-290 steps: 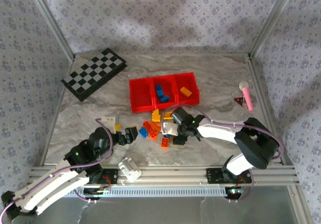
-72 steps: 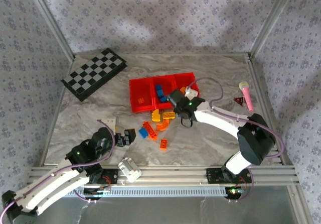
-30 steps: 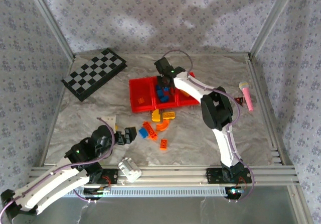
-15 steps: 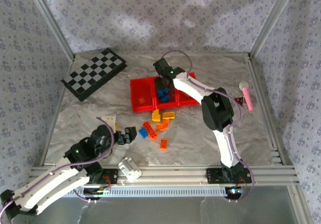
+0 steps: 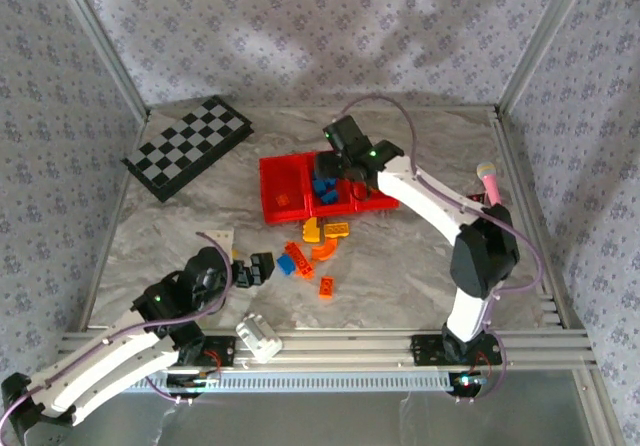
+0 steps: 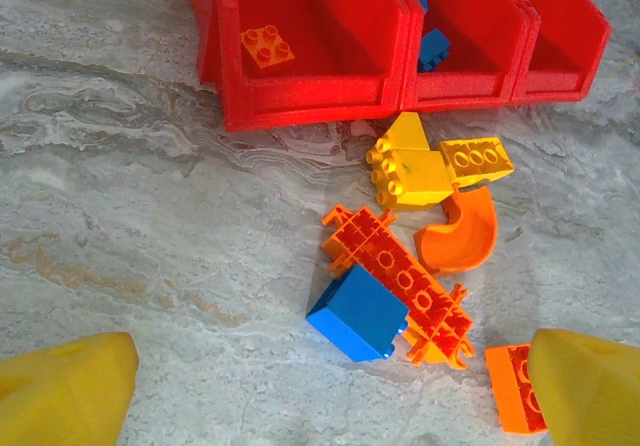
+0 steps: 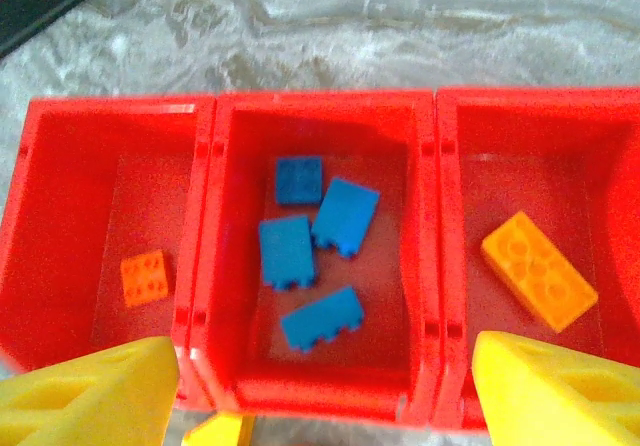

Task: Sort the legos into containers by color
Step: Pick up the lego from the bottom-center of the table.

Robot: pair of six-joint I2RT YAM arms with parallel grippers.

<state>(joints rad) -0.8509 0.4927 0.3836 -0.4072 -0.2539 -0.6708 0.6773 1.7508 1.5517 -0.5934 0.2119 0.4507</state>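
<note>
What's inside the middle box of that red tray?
Four blue legos lie on the floor of the middle compartment. Its near wall hides a thin strip of floor, so anything there cannot be seen.

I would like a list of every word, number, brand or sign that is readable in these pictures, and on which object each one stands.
No text can be read.
The bricks show plain studs; any mark on the studs is too small to read.
The tray shows bare red plastic, with no label.
The checkered board shows only black and white squares, with no letters or numbers.
</note>
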